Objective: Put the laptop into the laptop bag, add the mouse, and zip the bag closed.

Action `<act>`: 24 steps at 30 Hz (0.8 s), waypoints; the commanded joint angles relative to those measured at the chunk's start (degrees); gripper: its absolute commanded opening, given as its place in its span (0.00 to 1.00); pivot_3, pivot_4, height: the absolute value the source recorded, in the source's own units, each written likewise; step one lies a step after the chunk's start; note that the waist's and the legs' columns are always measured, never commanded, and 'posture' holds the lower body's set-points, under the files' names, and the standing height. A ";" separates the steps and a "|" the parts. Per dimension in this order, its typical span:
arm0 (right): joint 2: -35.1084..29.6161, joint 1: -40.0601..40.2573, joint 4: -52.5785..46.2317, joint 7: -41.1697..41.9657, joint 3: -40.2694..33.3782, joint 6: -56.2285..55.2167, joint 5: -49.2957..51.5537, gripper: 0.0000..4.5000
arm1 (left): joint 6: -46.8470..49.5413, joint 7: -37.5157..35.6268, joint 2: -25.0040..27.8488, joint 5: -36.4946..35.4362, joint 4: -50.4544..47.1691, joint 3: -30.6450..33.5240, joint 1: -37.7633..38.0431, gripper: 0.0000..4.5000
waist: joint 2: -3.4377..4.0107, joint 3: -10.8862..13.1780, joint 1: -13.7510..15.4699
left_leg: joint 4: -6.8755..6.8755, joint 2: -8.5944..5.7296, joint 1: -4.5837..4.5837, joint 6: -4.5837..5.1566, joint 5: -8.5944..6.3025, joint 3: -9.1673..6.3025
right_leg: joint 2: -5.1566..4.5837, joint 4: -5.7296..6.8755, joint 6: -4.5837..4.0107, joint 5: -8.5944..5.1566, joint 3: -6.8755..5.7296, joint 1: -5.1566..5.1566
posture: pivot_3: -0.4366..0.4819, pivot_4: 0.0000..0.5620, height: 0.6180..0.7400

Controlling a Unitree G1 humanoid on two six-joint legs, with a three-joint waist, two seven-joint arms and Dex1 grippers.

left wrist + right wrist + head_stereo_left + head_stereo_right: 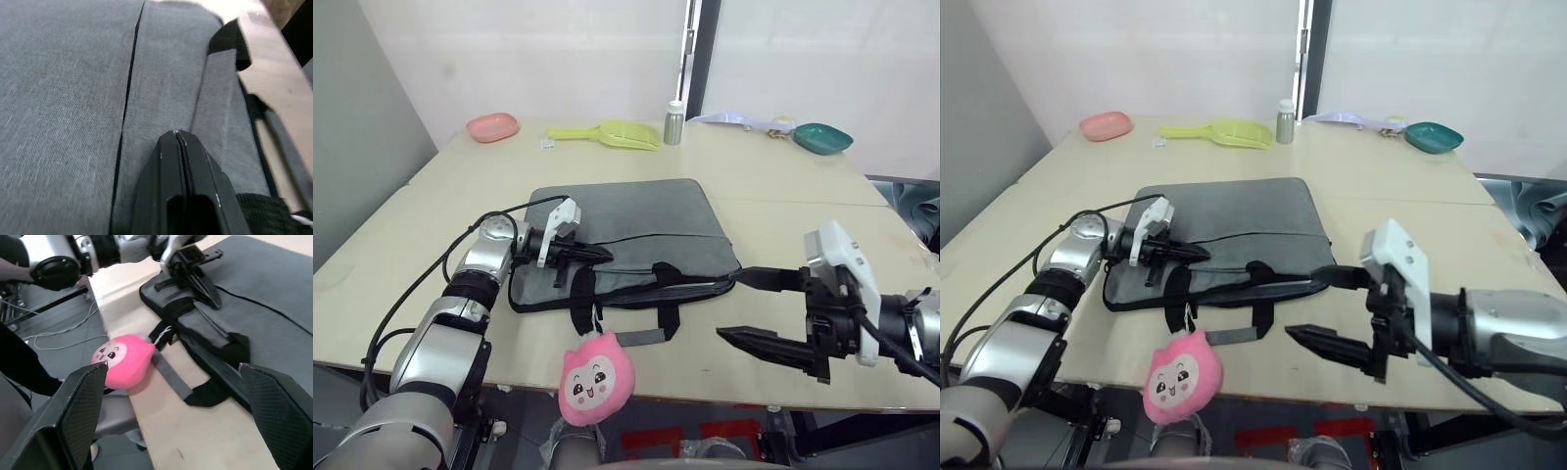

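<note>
Tabletop [411,225]: laptop bag [636,225] flat | left jaws [597,254] closed, empty, on bag | right jaws [749,308] wide open, empty

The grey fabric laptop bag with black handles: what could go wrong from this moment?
1. The pink plush toy hangs off the table edge; it may snag or drag the grey fabric laptop bag.
2. The shut left end effector rests on the fabric and may push the bag.
3. The open right end effector could catch a black handle.
</note>
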 commanded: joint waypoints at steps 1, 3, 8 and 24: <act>-0.99 -3.10 0.16 -1.60 7.72 -2.62 1.10 1.00 | -6.41 -1.88 0.22 4.36 4.06 -1.62 -0.68 0.01 | 0.00 0.00 -0.23 | -0.01 0.00 0.02 0.00 0.00 0.00 | 0.00 0.00 0.00 0.00 0.00 0.04 | 0.48 0.27 1.00; -0.51 -5.89 1.43 -2.56 13.71 -2.42 0.69 1.00 | -9.33 -2.06 0.30 5.85 5.54 -2.16 -0.64 0.01 | 0.03 -0.03 -0.43 | -0.02 0.00 0.08 -0.02 -0.01 0.00 | 0.00 0.01 0.01 0.00 0.00 0.14 | 0.48 0.27 1.00; 8.04 -15.48 9.44 -2.74 32.39 1.06 -5.76 1.00 | -11.73 -3.26 0.20 6.76 7.03 -1.95 -1.28 0.01 | 0.09 -0.06 -0.96 | -0.10 0.00 0.80 -0.08 -0.02 0.03 | -0.01 0.05 0.01 -0.01 0.04 0.68 | 0.48 0.27 1.00; 29.64 -30.25 32.33 4.90 56.28 5.35 -29.72 1.00 | -16.61 -3.54 4.24 7.09 2.09 -0.87 3.21 0.01 | 0.23 -0.12 -1.97 | -0.43 0.01 0.81 -0.27 -0.01 -0.01 | 0.00 0.05 -0.19 -0.15 -0.12 0.61 | 0.48 0.27 1.00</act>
